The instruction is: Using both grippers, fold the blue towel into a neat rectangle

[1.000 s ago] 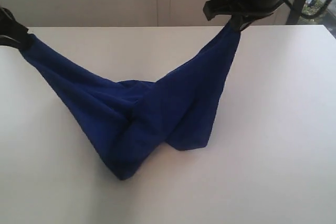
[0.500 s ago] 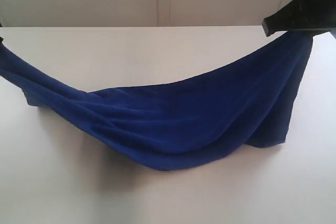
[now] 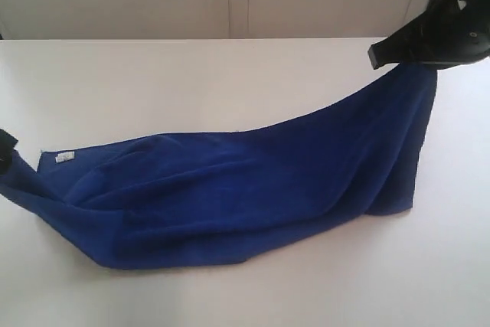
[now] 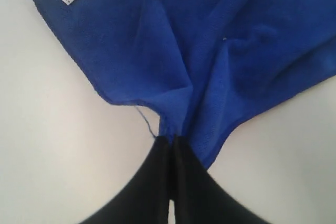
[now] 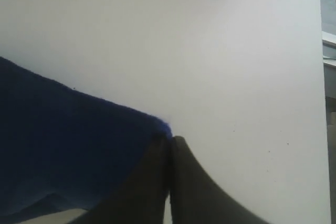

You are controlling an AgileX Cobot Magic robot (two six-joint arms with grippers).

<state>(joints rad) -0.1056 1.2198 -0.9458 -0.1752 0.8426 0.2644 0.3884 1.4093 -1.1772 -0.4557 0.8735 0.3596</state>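
The blue towel (image 3: pixel 253 189) sags across the table (image 3: pixel 153 74), strung between both arms, and it looks soft, light and limp. The left gripper (image 4: pixel 169 140) and right gripper (image 5: pixel 169 140) each pinch one end tightly. The corners seem the surest hold.

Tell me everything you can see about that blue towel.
The towel is deep blue, soft and fuzzy, like microfibre, with a small white label at one corner. It is stretched out long and rumpled, sagging onto the white table in the middle. The left gripper pinches one end low, near the label; the right gripper pinches the other end, lifted higher.
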